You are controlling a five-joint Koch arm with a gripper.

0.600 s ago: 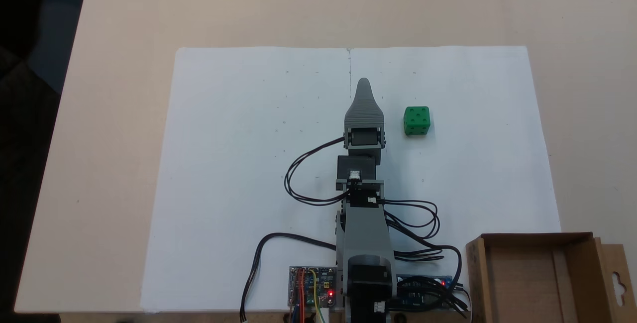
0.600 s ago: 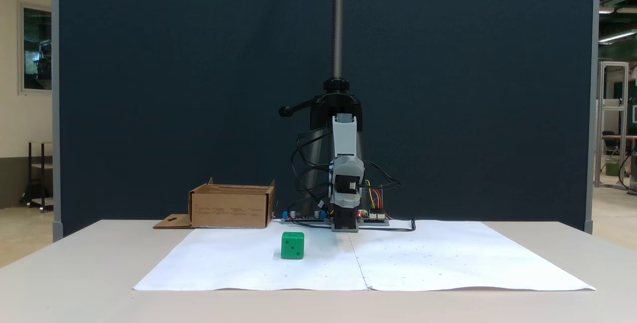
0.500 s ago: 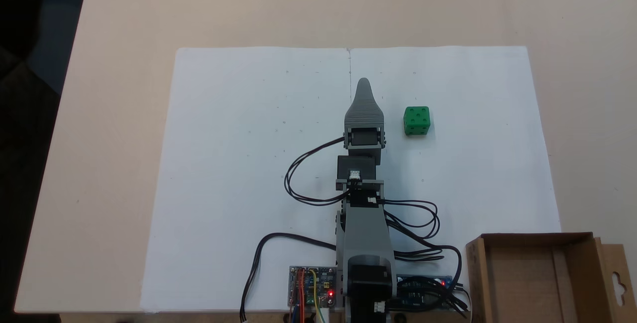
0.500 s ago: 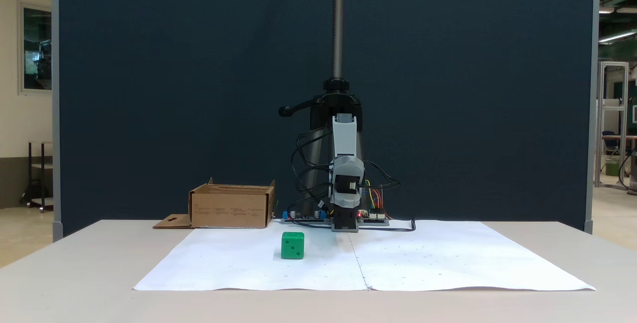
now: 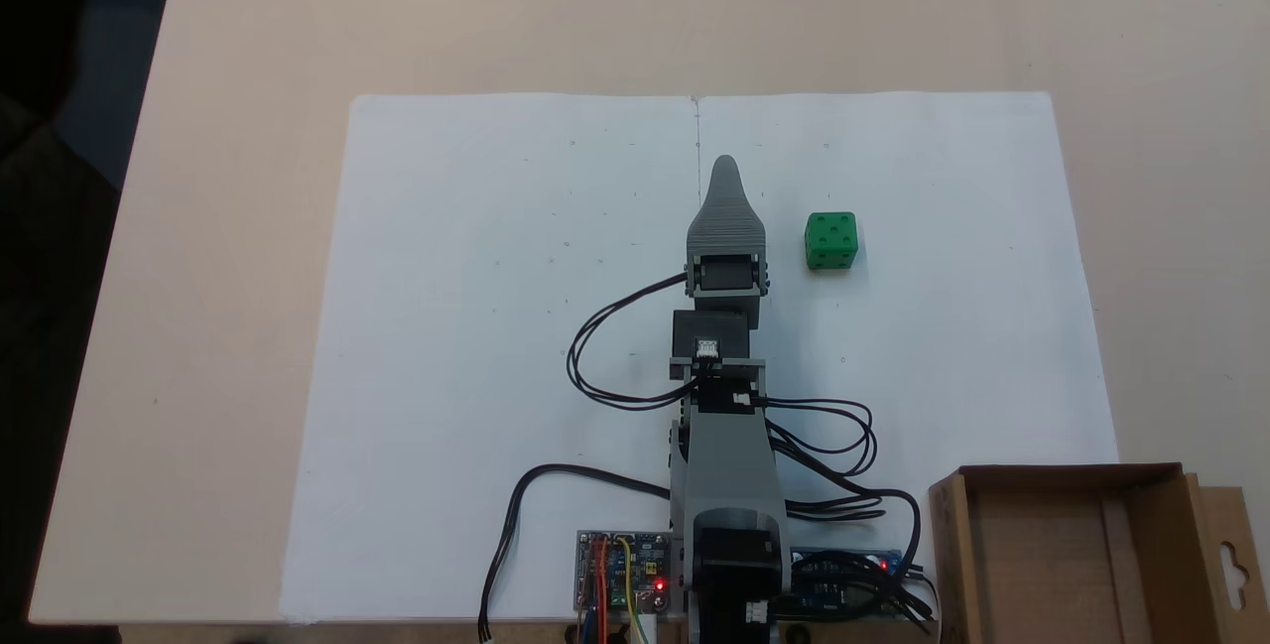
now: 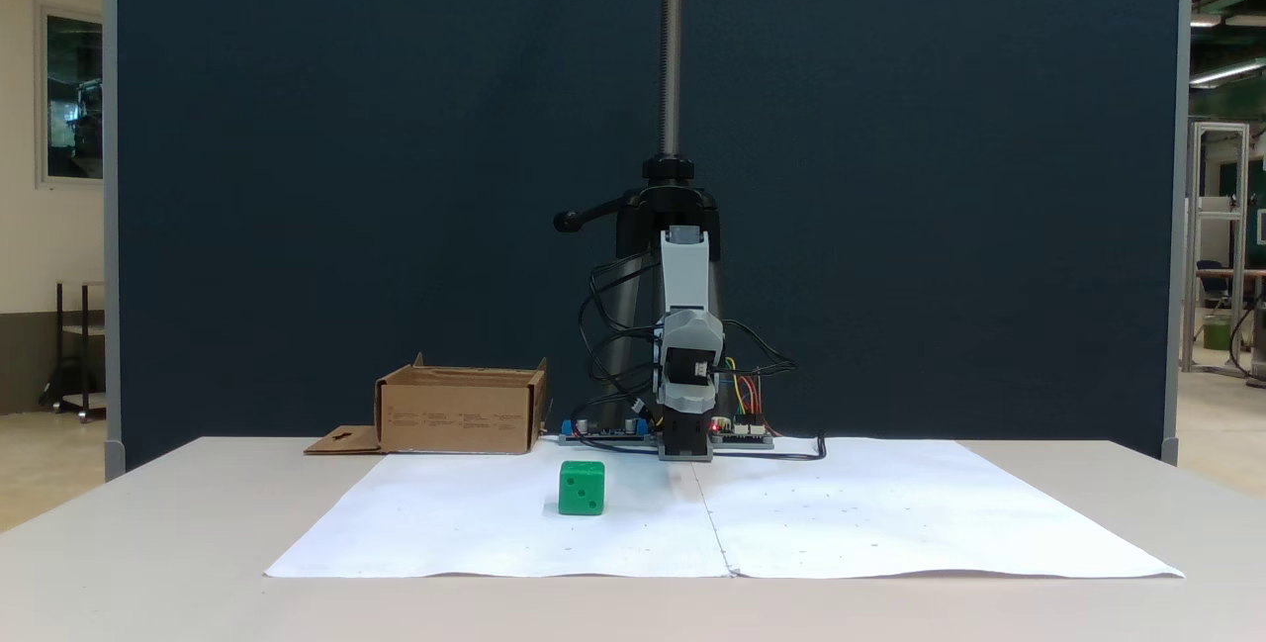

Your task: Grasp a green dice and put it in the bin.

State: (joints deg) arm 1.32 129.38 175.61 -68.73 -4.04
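The green dice [image 5: 831,241] sits on the white paper, to the right of the gripper in the view from above; in the front view the green dice [image 6: 582,488] lies left of the arm. My gripper [image 5: 725,168] points away from the base over the paper's middle seam, a short gap from the dice and holding nothing. From above only its grey upper jaw shows, and in the front view the gripper [image 6: 686,449] is seen end-on, low over the table, so the gap between the jaws is hidden. The bin [image 5: 1067,472], an open brown cardboard box [image 6: 460,412], stands beside the arm's base.
Two white paper sheets [image 5: 496,326] cover the middle of the beige table [image 5: 248,49]. Circuit boards [image 5: 623,570] with lit red lights and looping black cables [image 5: 615,326] lie around the arm's base. A metal pole with a clamp [image 6: 673,177] rises behind the arm before a dark partition.
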